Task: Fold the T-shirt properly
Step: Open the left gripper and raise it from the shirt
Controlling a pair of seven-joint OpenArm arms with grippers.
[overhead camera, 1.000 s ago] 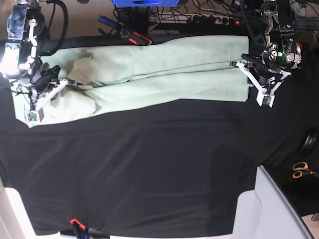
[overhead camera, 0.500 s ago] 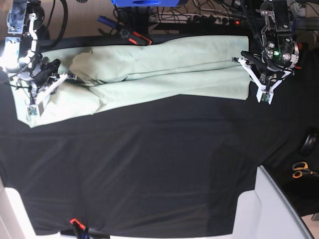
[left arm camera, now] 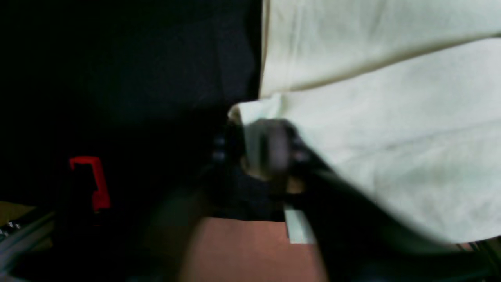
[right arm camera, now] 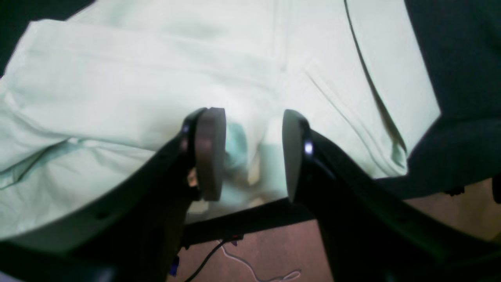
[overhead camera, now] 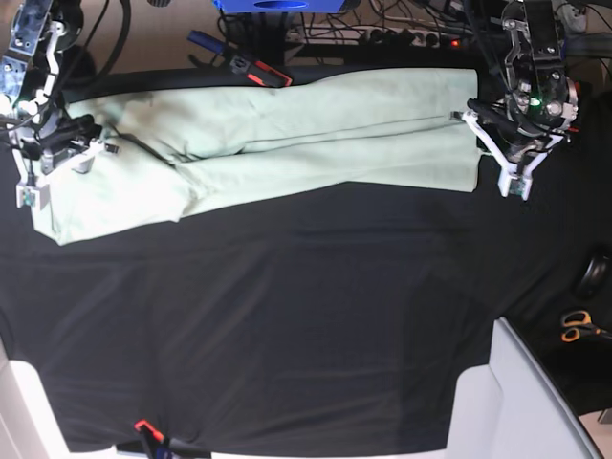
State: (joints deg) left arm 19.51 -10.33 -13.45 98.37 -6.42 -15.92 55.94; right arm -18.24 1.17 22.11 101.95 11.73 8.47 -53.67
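The pale mint T-shirt (overhead camera: 316,134) lies as a long folded strip along the table's far edge. My left gripper (overhead camera: 470,113) is at its right end. In the blurred left wrist view the left gripper (left arm camera: 250,147) has its dark fingers standing apart, with the T-shirt (left arm camera: 372,117) corner showing between them. My right gripper (overhead camera: 101,144) hovers at the shirt's left end. In the right wrist view the right gripper (right arm camera: 250,154) is open, its pads (right arm camera: 209,152) clearly apart over the T-shirt (right arm camera: 156,78) and gripping nothing.
The black table covering (overhead camera: 287,306) fills the near side. Orange-handled scissors (overhead camera: 577,325) lie at the right, and a white panel (overhead camera: 516,402) sits at the lower right. Red clamps hold the cloth at the far edge (overhead camera: 260,73) and the front edge (overhead camera: 143,426).
Both grippers opened and let go of the shirt. The raised fold near the left end dropped flat. The right arm drew back to the view's left, and the left arm shifted slightly right.
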